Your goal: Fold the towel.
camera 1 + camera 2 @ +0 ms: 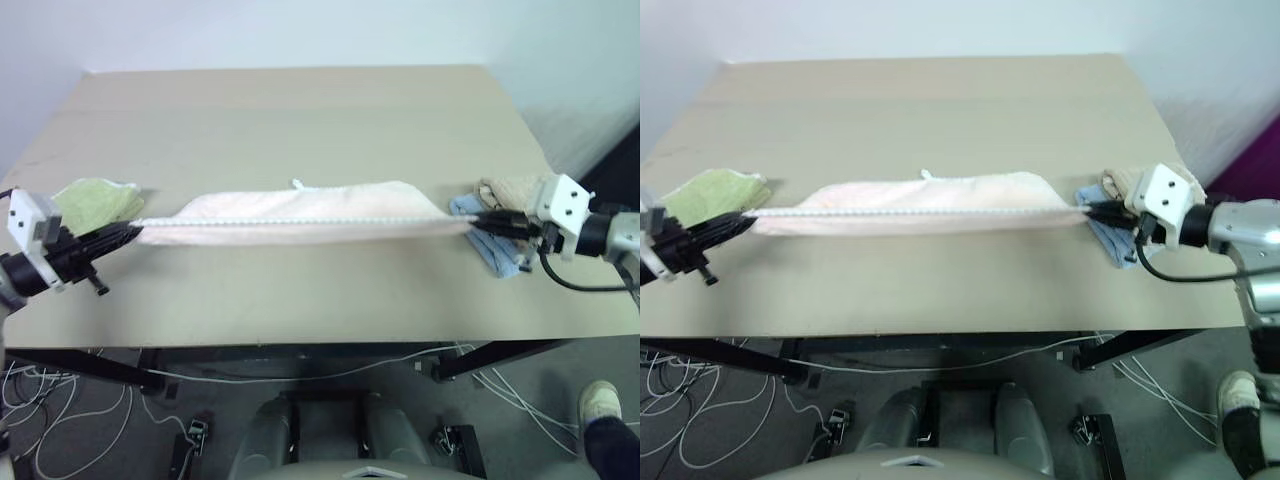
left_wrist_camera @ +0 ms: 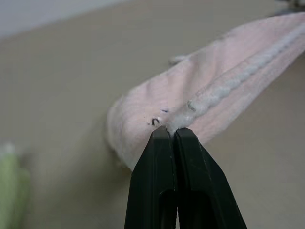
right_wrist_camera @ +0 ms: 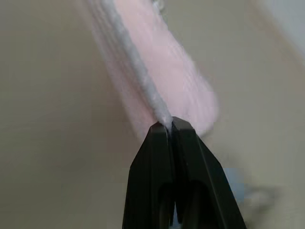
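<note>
Towel (image 1: 300, 212): pale pink terry, white scalloped edge, small white loop tag at its far side. Stretched taut in a long narrow band across the middle of the worktop (image 1: 300, 110), running 9 to 3 o'clock. White edging runs straight along the middle; pink cloth bulges out behind it and hangs below it in a narrow strip, lower part looks to rest on or just above the worktop, can't tell which. Looks doubled lengthwise, two layers under the edging in the wrist views.

Left tool (image 1: 128, 232) at 9 o'clock end: fingers pressed together, pinching the towel's edging at the corner. Right tool (image 1: 478, 222) at 3 o'clock end: same, pressed together on the edging at the other corner.

Around it: light green folded towel (image 1: 95, 200) just behind the left tool, 9 o'clock. Beige waffle folded towel (image 1: 510, 190) and a light blue cloth (image 1: 495, 250) by the right tool, 3 o'clock; blue one lies under/beside that tool. Person's shoe (image 1: 600, 400) on the floor at 4-5 o'clock. Cables on the floor at 7 o'clock.

Progress, my read: roughly halfway. One lengthwise fold seems in, towel held up and tensioned betw. both tools. Left: lay it flat, bring the short ends together at least once, release, square it up.
</note>
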### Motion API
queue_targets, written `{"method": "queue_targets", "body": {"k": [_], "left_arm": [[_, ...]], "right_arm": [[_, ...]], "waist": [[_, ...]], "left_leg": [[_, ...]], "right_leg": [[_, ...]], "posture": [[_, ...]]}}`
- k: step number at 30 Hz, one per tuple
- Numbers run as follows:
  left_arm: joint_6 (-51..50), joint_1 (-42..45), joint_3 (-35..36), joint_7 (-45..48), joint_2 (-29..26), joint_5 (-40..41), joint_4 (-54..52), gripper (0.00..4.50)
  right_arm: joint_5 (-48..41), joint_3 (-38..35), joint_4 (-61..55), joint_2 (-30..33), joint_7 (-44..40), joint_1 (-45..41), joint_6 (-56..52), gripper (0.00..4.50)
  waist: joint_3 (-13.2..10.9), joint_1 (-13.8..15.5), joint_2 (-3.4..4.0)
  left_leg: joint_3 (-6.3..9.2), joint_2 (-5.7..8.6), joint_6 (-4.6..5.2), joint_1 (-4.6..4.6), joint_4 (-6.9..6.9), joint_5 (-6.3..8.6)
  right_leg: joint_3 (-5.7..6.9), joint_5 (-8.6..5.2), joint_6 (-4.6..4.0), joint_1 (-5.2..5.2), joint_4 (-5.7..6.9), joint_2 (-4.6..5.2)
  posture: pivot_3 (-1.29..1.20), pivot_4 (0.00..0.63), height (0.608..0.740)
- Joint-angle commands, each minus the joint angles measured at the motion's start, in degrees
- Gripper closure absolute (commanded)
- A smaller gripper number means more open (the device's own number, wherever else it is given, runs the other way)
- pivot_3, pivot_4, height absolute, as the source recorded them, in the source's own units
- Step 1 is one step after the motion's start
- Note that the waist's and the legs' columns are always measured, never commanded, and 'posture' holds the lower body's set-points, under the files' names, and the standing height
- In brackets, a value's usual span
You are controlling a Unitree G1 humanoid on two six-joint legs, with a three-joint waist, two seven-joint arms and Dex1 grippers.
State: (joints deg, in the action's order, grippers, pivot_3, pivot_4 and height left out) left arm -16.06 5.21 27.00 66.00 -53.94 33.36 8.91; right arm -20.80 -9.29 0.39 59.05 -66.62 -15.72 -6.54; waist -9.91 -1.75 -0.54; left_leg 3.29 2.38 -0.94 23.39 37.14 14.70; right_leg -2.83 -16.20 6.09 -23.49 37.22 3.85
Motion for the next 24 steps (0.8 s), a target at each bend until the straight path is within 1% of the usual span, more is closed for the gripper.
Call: {"method": "queue_targets", "body": {"k": [1, 3, 5, 10, 15, 19, 21, 24], "left_arm": [[-5.79, -5.95, 6.43, 0.01, -2.76, 2.32, -6.7, 4.5], [-8.46, -9.59, 8.03, 0.68, -3.47, 2.92, -9.35, 4.5], [-10.57, -12.47, 9.2, 1.38, -4.22, 3.1, -10.93, 4.5], [-11.68, -15.85, 10.25, 2.04, -4.38, 2.44, -13.54, 4.5], [-10.18, -11.42, 6.62, -1.41, -3.66, -0.13, -11.5, 4.5], [-4.41, -1.55, 0.59, -7.23, -1.12, -5.9, -4.52, 4.5], [-0.82, 3.77, -3.25, -9.25, 0.78, -9.17, -0.19, 4.5], [4.19, 8.75, -7.2, -11.0, 2.13, -13.6, 5.4, 4.5]], "right_arm": [[-5.67, -7.03, -9.08, 3.21, -3.01, 7.25, -6.83, 4.48], [-7.75, -8.73, -12.14, 4.0, -4.83, 11.87, -9.88, 4.48], [-9.85, -10.11, -14.09, 4.58, -6.2, 14.59, -12.9, 4.48], [-10.62, -11.11, -15.83, 5.08, -7.62, 16.53, -15.15, 4.48], [-6.55, -6.66, -12.04, 3.97, -5.15, 9.88, -12.42, 4.48], [-1.46, -0.76, -5.59, 1.18, -1.89, 0.06, -9.47, 4.48], [2.76, 3.3, 0.05, -1.14, -0.12, -5.81, -7.03, 4.48], [6.86, 7.06, 6.13, -3.4, 0.38, -10.71, -2.99, 4.48]], "waist": [[0.01, 0.57, -0.01], [0.01, 0.82, -0.01], [0.01, 0.97, -0.02], [0.02, 1.11, -0.02], [0.02, 1.07, -0.02], [0.02, 1.11, -0.01], [0.02, 1.04, -0.02], [0.02, 1.03, -0.03]], "left_leg": [[0.0, 0.0, 0.0, -0.06, -0.01, 0.0], [0.0, -0.02, 0.0, -0.14, -0.02, 0.01], [0.0, -0.02, 0.0, -0.13, -0.02, 0.02], [-0.01, 0.01, 0.0, -0.12, -0.02, 0.02], [0.0, 0.01, -0.01, -0.12, -0.03, 0.03], [-0.01, 0.06, -0.02, -0.13, -0.05, 0.02], [-0.01, 0.09, -0.02, -0.1, -0.04, 0.02], [-0.04, 0.14, -0.02, 0.0, -0.04, 0.02]], "right_leg": [[0.0, 0.0, 0.0, 0.06, -0.02, 0.01], [0.01, 0.0, -0.01, 0.17, -0.09, 0.03], [0.01, -0.01, -0.01, 0.19, -0.13, 0.06], [0.05, -0.01, -0.02, 0.2, -0.16, 0.16], [0.06, -0.01, -0.03, 0.18, -0.17, 0.18], [0.08, -0.01, -0.02, 0.17, -0.17, 0.2], [0.09, 0.0, -0.02, 0.13, -0.16, 0.2], [0.14, 0.01, 0.0, -0.01, -0.12, 0.19]], "posture": [[0.0, 0.15, 0.74], [0.0, 0.15, 0.74], [0.0, 0.15, 0.74], [0.0, 0.15, 0.74], [0.0, 0.15, 0.74], [0.0, 0.15, 0.74], [0.0, 0.15, 0.74], [0.0, 0.15, 0.74]]}}
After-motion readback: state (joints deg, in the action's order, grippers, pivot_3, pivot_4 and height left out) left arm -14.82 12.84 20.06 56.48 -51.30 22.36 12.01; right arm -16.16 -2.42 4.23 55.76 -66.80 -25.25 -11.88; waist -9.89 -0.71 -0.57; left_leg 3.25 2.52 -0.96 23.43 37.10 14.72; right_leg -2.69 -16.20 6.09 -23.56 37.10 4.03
